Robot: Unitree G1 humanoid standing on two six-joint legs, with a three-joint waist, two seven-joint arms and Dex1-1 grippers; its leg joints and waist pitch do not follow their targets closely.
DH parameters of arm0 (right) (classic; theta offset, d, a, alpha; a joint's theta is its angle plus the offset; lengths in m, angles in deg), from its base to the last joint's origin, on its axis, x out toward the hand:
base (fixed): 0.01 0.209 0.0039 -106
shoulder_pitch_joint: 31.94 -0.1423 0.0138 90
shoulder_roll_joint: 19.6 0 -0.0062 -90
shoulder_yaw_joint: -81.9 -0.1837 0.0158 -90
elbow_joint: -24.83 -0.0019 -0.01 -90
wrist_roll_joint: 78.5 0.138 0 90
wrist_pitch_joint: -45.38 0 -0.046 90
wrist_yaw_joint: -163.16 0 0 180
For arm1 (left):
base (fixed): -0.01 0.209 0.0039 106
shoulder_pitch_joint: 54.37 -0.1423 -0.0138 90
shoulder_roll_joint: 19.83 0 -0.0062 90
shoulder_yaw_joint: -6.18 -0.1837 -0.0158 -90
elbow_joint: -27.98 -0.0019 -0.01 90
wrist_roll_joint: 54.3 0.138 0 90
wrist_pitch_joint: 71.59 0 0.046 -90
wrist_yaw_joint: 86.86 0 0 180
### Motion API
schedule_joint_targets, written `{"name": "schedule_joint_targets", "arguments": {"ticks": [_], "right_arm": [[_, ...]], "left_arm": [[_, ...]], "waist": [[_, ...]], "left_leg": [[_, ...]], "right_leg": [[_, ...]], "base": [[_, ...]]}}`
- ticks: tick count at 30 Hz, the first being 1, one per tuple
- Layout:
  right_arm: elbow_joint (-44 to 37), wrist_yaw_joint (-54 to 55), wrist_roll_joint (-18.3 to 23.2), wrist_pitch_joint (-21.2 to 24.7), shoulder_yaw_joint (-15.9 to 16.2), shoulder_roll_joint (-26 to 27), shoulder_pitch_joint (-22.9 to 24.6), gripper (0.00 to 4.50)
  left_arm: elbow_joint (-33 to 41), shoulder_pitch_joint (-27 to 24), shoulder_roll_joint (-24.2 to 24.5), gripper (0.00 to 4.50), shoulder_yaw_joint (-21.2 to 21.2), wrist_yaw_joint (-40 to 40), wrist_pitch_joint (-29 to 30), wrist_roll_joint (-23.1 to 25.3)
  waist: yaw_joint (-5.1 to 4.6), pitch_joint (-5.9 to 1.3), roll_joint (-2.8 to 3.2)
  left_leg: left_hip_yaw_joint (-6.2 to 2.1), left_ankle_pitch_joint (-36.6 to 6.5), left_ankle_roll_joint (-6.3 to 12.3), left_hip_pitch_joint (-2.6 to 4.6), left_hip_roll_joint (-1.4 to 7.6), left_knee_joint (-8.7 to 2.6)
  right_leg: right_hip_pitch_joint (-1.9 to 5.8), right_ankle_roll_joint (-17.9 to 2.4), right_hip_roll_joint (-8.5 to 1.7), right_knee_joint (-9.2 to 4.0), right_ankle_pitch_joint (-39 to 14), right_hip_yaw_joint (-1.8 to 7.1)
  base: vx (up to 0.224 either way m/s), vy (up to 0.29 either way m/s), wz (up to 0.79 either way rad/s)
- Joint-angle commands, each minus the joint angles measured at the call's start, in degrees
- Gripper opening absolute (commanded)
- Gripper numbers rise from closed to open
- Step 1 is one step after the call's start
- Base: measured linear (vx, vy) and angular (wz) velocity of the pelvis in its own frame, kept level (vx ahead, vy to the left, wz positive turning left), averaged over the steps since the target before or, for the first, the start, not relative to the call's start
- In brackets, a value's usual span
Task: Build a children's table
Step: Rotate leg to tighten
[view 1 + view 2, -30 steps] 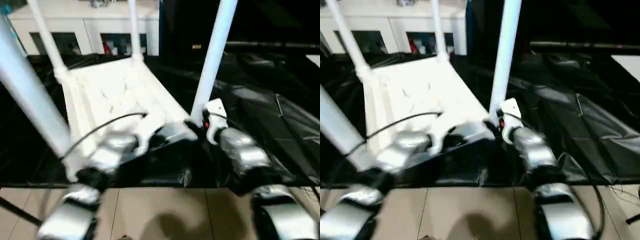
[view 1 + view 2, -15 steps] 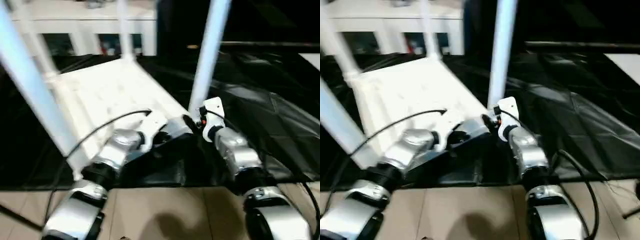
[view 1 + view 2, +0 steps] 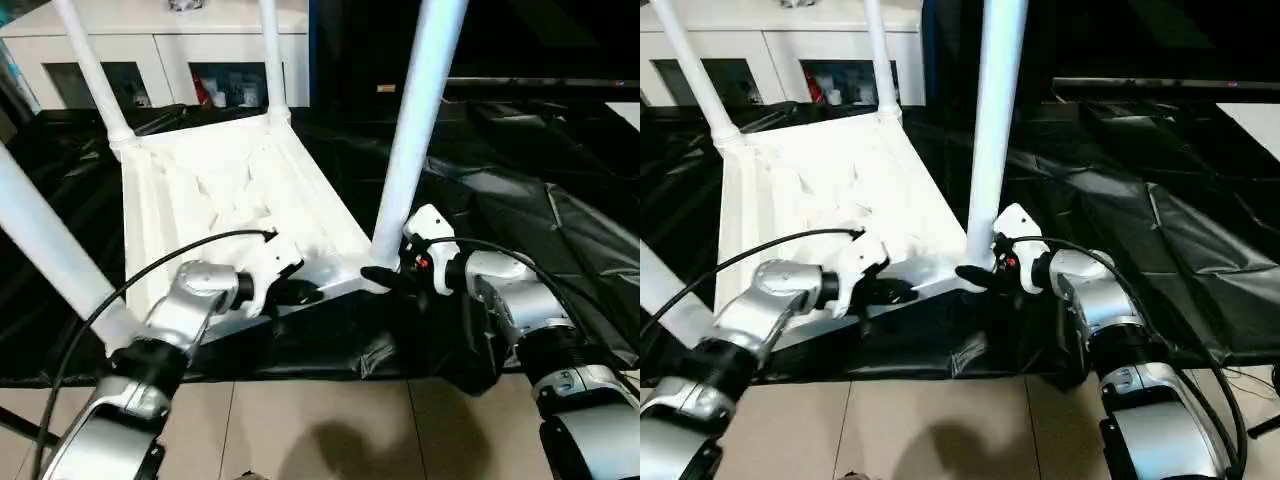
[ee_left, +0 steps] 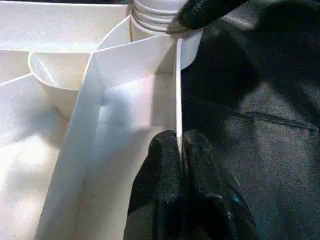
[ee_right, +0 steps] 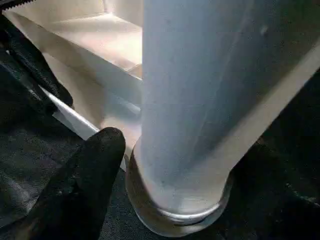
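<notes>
While upturned, tabletop (image 3: 230,190) legs (image 3: 415,120) upright

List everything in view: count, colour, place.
tabletop: 1, white, upside down on the black sheet
legs: 4, white, standing up from the tabletop's corners
black sheet: 1, under and around the tabletop
cabinet: 1, white with glass doors, behind
floor: beige tiles, nearest edge
left hand: 1, black fingers shut on the tabletop's near rim
right hand: 1, black fingers at the near right leg's base
</notes>
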Motion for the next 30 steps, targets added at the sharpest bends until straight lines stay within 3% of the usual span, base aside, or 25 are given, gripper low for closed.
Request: {"name": "schedule_joint_targets", "arguments": {"ticks": [1, 5, 9, 12, 16, 22, 24, 25, 28, 29, 30], "right_arm": [[-0.6, -2.0, 0.1, 1.0, 1.0, 0.0, 0.4, 3.17], [-0.9, -3.1, 0.5, 1.4, 1.3, -0.2, 0.5, 2.75], [-0.6, -2.9, 0.5, 1.3, 1.3, 0.1, 1.0, 2.62], [2.8, 5.8, -0.2, 1.8, -0.5, 2.9, 1.1, 2.57], [6.0, 18.7, 0.2, 4.4, -4.0, 7.4, 0.7, 2.54], [9.4, 39.3, 1.1, 10.4, -8.2, 16.5, -0.3, 2.52], [9.4, 40.4, 0.9, 10.1, -7.8, 18.4, -0.7, 2.52], [9.0, 39.5, -0.3, 8.8, -6.3, 19.7, -1.0, 2.52], [7.0, 36.1, -1.9, 4.1, -3.6, 19.7, -0.8, 2.52], [6.3, 35.3, -1.7, 3.2, -3.7, 19.4, -0.6, 3.08], [6.3, 35.3, -1.7, 3.2, -3.7, 19.4, -0.6, 3.08]], "left_arm": [[1.1, -1.5, -0.4, 0.0, 0.1, 1.5, 0.8, -2.6], [1.7, -1.7, -0.3, 0.0, 0.0, 2.4, 1.0, -2.8], [2.6, -2.1, 0.0, 0.0, -0.4, 2.9, 1.7, -2.8], [-0.2, -0.4, -1.9, 0.0, 0.3, -3.8, 2.1, -0.7], [-4.0, 2.2, -5.0, 0.0, 0.8, -12.0, 2.8, 1.5], [-10.1, 7.3, -12.2, 0.0, 2.6, -28.0, 5.9, 3.3], [-10.7, 7.9, -13.5, 0.0, 2.5, -29.1, 5.5, 3.2], [-11.2, 8.2, -14.4, 0.0, 2.2, -29.3, 4.7, 3.4], [-11.7, 8.3, -14.8, 0.0, 1.6, -28.8, 3.2, 3.6], [-11.6, 8.1, -14.5, 0.0, 1.5, -28.3, 2.8, 3.6], [-11.6, 8.1, -14.5, 0.0, 1.5, -28.3, 2.8, 3.6]], "waist": [[0.24, -3.39, -1.07], [0.23, -3.49, -1.03], [0.25, -3.53, -1.0], [0.02, -3.41, -0.93], [-0.56, -2.88, -1.06], [-0.72, -2.7, -0.58], [-0.62, -2.82, -0.64], [-0.68, -2.81, -0.36], [-0.56, -2.95, -0.58], [-0.5, -2.98, -0.68], [-0.54, -2.94, -0.73]], "left_leg": [[-1.26, -11.5, 3.18, 1.18, 2.88, -3.81], [-1.2, -10.1, 3.79, 1.1, 2.79, -3.66], [-1.16, -9.6, 4.2, 1.09, 2.81, -3.55], [-1.18, -10.2, 3.75, 1.13, 2.79, -3.68], [-1.52, -16.4, 0.34, 1.85, 2.61, -4.35], [-1.79, -20.8, -2.14, 2.46, 2.58, -4.81], [-1.94, -21.5, -2.16, 2.37, 2.48, -4.81], [-2.0, -21.6, -2.11, 2.19, 2.46, -4.91], [-2.05, -21.4, -1.67, 1.99, 2.46, -4.96], [-2.03, -20.8, -1.33, 1.94, 2.46, -4.98], [-1.98, -20.6, -1.14, 1.88, 2.43, -4.94]], "right_leg": [[2.5, -14.1, -3.67, -3.99, -10.3, 2.43], [2.56, -14.5, -3.49, -3.72, -7.8, 2.38], [2.57, -14.8, -3.56, -3.66, -7.1, 2.37], [2.37, -14.6, -3.51, -3.81, -8.4, 2.42], [2.04, -12.0, -3.75, -5.17, -19.2, 2.56], [1.29, -9.5, -3.71, -6.04, -23.6, 2.69], [1.39, -8.7, -3.8, -6.12, -24.0, 2.59], [1.39, -8.4, -3.8, -6.17, -23.6, 2.63], [1.57, -8.0, -3.93, -6.13, -22.1, 2.64], [1.65, -8.1, -3.9, -6.08, -21.3, 2.64], [1.65, -8.3, -3.86, -6.03, -21.0, 2.68]], "base": [[0.0, 0.0, 0.0], [0.0, 0.0, 0.0], [0.0, 0.0, 0.0], [0.0, 0.0, 0.0], [0.0, 0.0, 0.0], [0.0, 0.0, 0.0], [0.0, 0.0, 0.0], [0.0, 0.0, 0.0], [0.0, 0.0, 0.0], [0.0, 0.0, 0.0], [0.0, 0.0, 0.0]]}}
